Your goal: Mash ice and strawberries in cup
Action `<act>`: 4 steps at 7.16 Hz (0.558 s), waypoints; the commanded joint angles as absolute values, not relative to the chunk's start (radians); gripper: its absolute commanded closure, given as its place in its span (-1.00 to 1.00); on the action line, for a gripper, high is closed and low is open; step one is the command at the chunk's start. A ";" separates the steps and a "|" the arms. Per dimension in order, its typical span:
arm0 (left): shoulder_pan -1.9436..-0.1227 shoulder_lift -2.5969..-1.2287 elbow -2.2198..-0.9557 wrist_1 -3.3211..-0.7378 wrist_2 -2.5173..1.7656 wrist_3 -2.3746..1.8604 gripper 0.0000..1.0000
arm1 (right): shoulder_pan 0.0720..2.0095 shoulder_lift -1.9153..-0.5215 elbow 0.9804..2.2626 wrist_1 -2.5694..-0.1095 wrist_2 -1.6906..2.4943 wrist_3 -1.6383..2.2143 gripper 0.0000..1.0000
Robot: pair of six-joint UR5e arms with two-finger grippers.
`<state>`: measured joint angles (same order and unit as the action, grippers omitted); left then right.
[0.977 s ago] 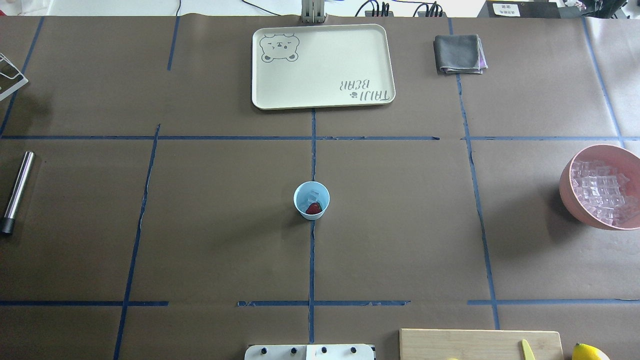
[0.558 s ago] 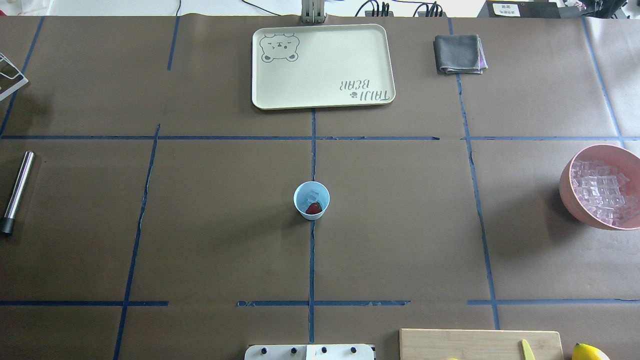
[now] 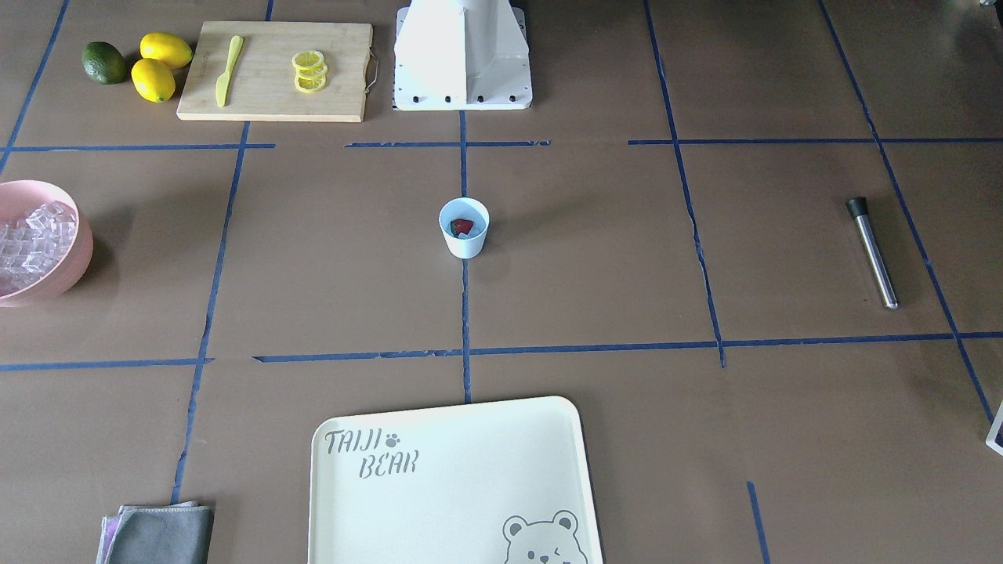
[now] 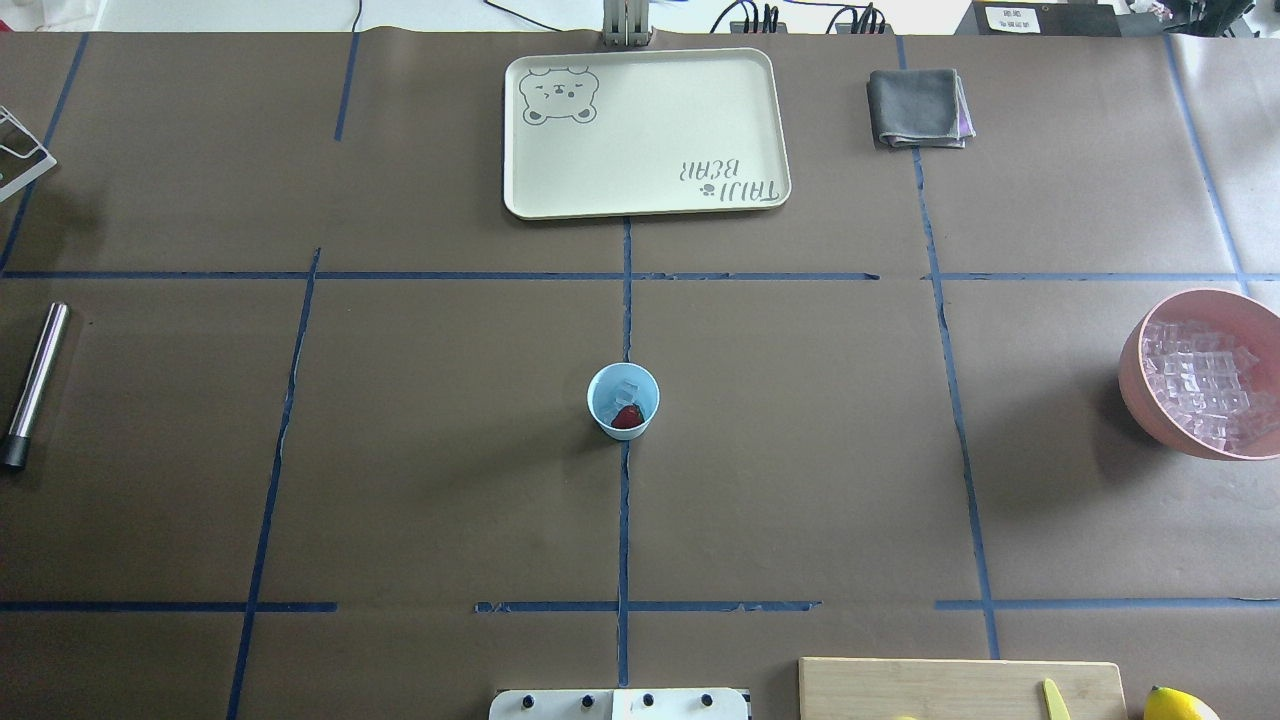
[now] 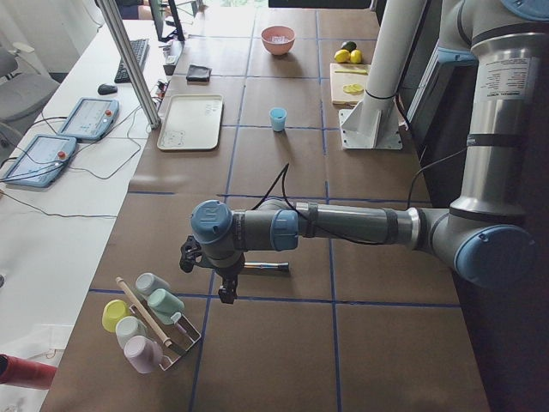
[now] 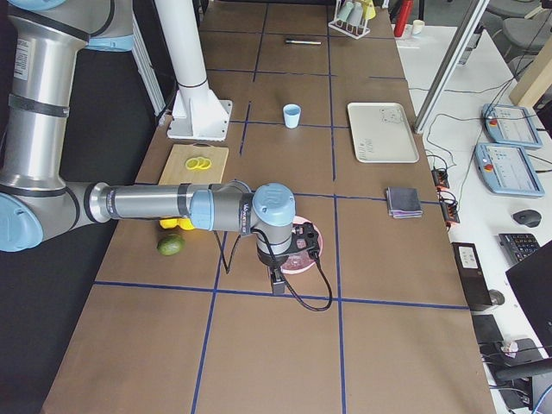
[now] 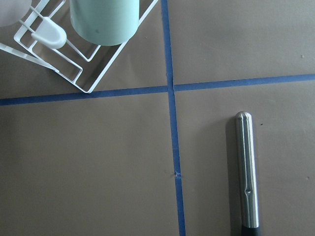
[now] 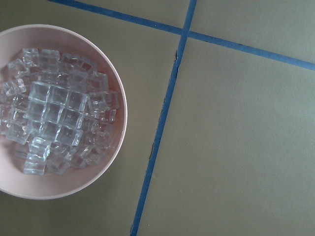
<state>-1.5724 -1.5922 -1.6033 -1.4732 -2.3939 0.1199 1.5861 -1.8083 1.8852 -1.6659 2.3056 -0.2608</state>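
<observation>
Small light-blue tapered plastic cup (image 4: 623, 401) stands upright mid-bench, mouth up, long axis vertical, right on the blue tape line. Inside it: one tiny red strawberry (image 4: 627, 417) on the robot's side of the cup floor, and clear glassy ice (image 4: 628, 385) cubes on the far side, touching the berry. In the front-facing view there's a bit of green next to the red; which way the tip points is too small to tell.

Left claw (image 5: 226, 292) is well apart from the cup, far off to its left. It hangs pointing down over the bench beside a slim steel rod with a black end (image 4: 33, 385). Rod lies flat, long axis running away from the robot, black end nearest the robot, approx. parallel to the tape line under the cup. Left wrist view looks straight down on the rod's rounded steel end, with a white wire rack (image 7: 88, 73) holding a pale-green cup nearby. Jaw gap: can't tell.

Right claw (image 6: 277, 285) is also well apart from the cup, far to its right, hanging over a big pink round bowl (image 4: 1135, 370) heaped w/ more ice cubes. Wide or narrow, can't tell either.
</observation>
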 commanded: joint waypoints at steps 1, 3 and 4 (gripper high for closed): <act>-1.572 -1.585 -1.606 -1.473 -2.393 0.121 -1.00 | 1.586 -1.809 1.882 -1.664 2.306 -0.261 -0.98; -1.572 -1.585 -1.608 -1.474 -2.393 0.121 -1.00 | 1.586 -1.813 1.885 -1.666 2.306 -0.261 -0.98; -1.572 -1.583 -1.608 -1.474 -2.393 0.121 -1.00 | 1.586 -1.813 1.884 -1.666 2.306 -0.261 -0.98</act>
